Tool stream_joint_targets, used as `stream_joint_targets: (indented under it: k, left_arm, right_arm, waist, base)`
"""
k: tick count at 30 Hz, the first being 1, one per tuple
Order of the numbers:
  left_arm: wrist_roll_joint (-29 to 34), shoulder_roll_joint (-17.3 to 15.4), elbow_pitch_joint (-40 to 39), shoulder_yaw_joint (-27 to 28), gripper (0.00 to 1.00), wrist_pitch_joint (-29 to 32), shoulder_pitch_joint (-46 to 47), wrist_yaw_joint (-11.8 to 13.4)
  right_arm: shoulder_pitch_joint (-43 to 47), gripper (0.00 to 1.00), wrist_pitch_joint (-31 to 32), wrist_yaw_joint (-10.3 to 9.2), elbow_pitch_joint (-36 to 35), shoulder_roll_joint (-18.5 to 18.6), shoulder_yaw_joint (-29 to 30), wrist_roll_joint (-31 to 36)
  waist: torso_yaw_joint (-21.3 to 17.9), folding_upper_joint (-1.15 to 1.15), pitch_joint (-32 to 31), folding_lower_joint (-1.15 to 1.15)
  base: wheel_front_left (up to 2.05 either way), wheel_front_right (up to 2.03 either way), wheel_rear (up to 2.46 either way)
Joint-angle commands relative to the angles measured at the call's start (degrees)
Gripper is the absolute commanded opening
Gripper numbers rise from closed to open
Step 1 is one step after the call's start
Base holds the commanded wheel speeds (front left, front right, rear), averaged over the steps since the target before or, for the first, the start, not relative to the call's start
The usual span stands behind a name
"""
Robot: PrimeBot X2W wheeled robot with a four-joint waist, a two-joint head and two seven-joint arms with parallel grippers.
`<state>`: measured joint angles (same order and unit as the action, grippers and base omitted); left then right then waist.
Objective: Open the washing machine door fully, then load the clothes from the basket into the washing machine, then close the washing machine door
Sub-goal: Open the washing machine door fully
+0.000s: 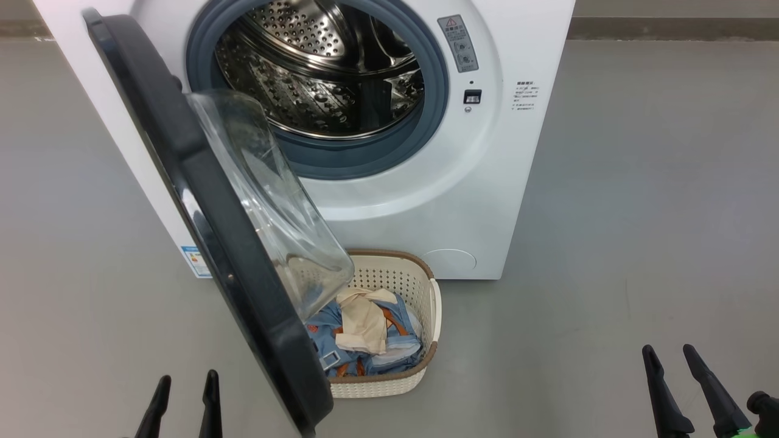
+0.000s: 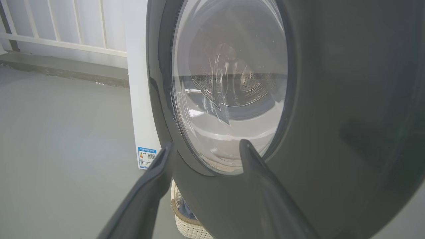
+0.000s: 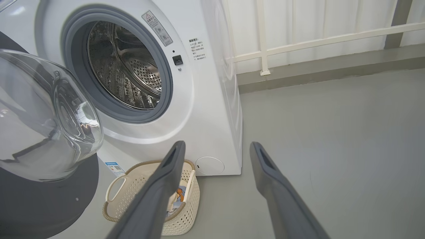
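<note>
Ahead of the right claw (image 3: 216,143) and off to its right we see a plain grey floor (image 3: 332,149), smooth and matte. Well beyond the claw, that floor ends at a low grey kerb (image 3: 332,68). On the kerb stands a white railing (image 3: 315,41) of thin bars, with a pale panelled wall (image 3: 332,16) behind it and a dark post (image 3: 395,23) up at the far right. To the left of the left claw (image 2: 206,142) we find grey floor too, running far beyond its tips to the kerb and railing.
</note>
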<state>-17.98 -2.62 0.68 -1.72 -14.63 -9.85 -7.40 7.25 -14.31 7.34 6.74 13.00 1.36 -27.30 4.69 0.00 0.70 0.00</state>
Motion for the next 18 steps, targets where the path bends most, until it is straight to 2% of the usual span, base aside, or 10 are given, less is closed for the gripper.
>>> stream_joint_targets:
  k: [1, 18]
  left_arm:
    - [0.4, -0.3, -1.1, 1.8, 1.0, -0.4, 1.1, -0.1]
    - [0.5, -0.3, -1.1, 1.8, 1.0, -0.4, 1.1, -0.1]
  right_arm:
    - [0.1, 1.0, -0.7, 0.14, -0.9, 1.0, -0.5, 0.6]
    - [0.1, 1.0, -0.7, 0.14, 0.8, 0.6, -0.2, 0.8]
  waist:
    - [0.0, 0.0, 0.0, 0.0]
    - [0.3, 0.0, -0.5, 0.0]
  base:
    - [0.0, 0.0, 0.0]
    - [0.0, 0.0, 0.0]
